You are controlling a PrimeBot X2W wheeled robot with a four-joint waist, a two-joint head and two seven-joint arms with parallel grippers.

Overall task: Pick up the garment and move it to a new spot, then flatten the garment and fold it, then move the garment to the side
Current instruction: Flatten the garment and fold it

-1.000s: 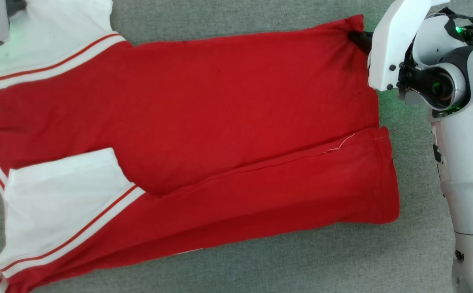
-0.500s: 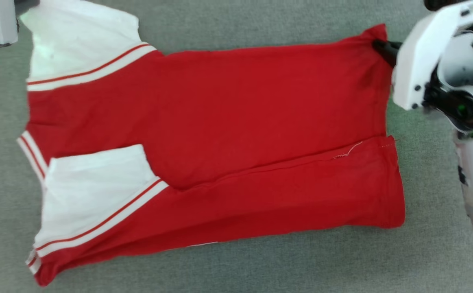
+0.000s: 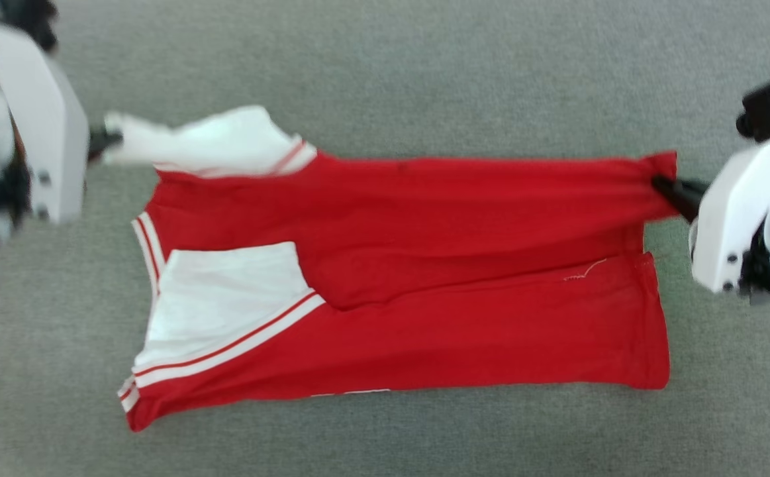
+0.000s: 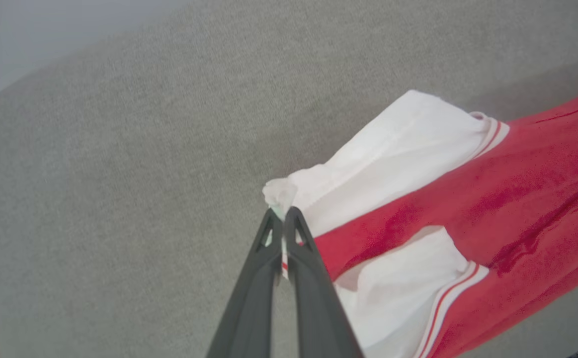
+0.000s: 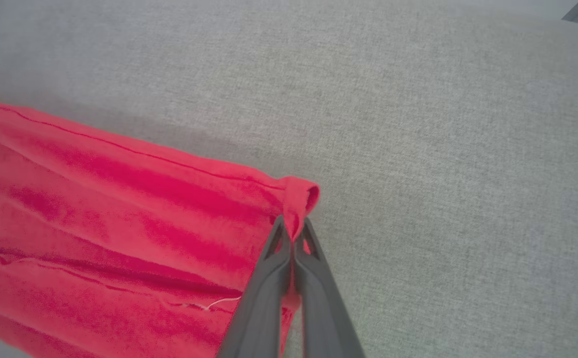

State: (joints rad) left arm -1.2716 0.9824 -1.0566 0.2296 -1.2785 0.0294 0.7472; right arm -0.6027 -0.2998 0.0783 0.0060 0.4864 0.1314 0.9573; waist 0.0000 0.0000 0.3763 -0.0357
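Left gripper (image 4: pixel 283 215): clamped tight on the tip of the lifted sleeve (image 4: pixel 393 154), white, raised off the grey bench (image 3: pixel 385 79).
Right gripper (image 5: pixel 292 226): pinched closed on the far hem corner of the garment (image 3: pixel 437 278).
Garment: red, stretched between the 2 grippers along its far edge. Near part laid on the bench, with the folded sleeve (image 3: pixel 226 298) laid over the body.

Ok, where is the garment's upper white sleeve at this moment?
In the head view the upper white sleeve is at the upper left, its tip pinched in the left pincer, pulled out from the red garment over the grey surface.
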